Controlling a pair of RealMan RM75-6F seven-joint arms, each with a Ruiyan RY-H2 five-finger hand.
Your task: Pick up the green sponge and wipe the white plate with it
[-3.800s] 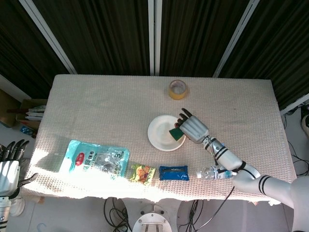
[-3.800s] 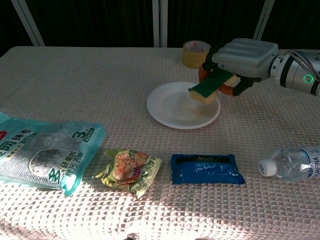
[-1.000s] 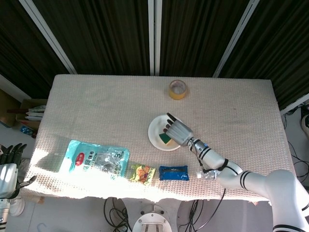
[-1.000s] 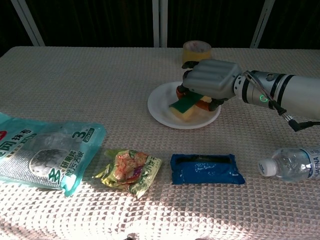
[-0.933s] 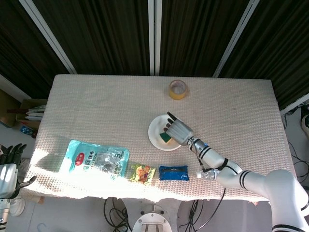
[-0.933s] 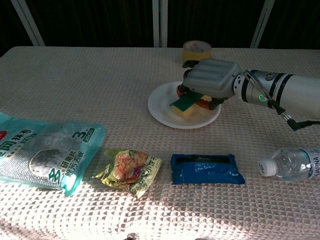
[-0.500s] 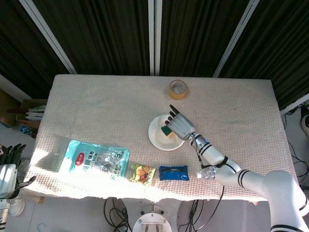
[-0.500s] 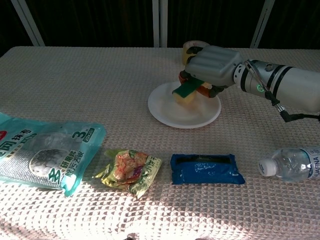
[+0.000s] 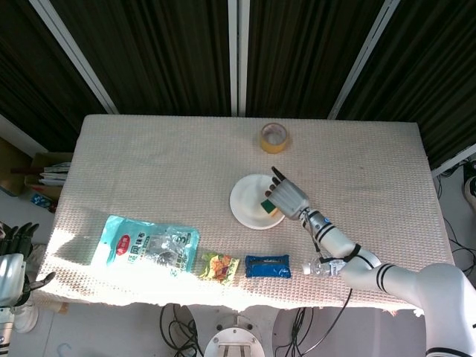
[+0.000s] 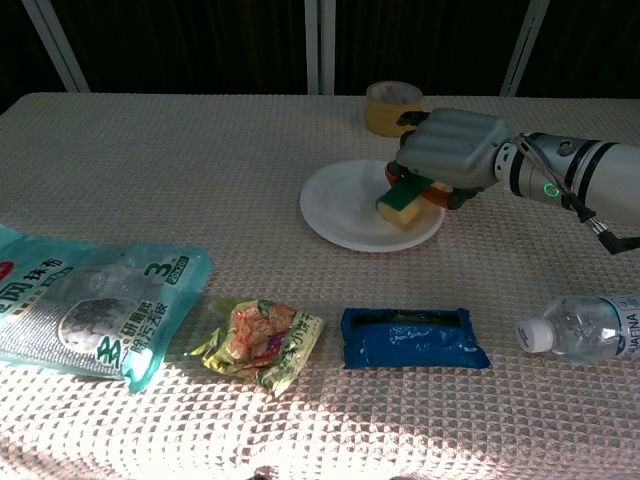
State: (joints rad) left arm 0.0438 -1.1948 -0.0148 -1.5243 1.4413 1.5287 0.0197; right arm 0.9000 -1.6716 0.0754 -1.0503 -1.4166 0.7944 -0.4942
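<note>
Sponge held down on the plate's right side by the right hand

Along the near edge a large teal pack of cleaning cloths, a small green-yellow packet (image 10: 262, 343), a dark blue packet (image 10: 412, 338) and a lying water bottle (image 10: 583, 327) are ranged from left to right, all apart from one another. Beyond them, at mid-table, the white plate (image 10: 340, 208) is seen; nothing but the green sponge (image 10: 404, 202) is carried on it, pressed to its right part and gripped under the closed fingers of the right hand (image 10: 455, 147). A yellow tape roll (image 10: 391, 106) is stood just beyond the plate. The left hand (image 9: 13, 262) is seen off the table's near left corner, fingers slightly parted, nothing held
</note>
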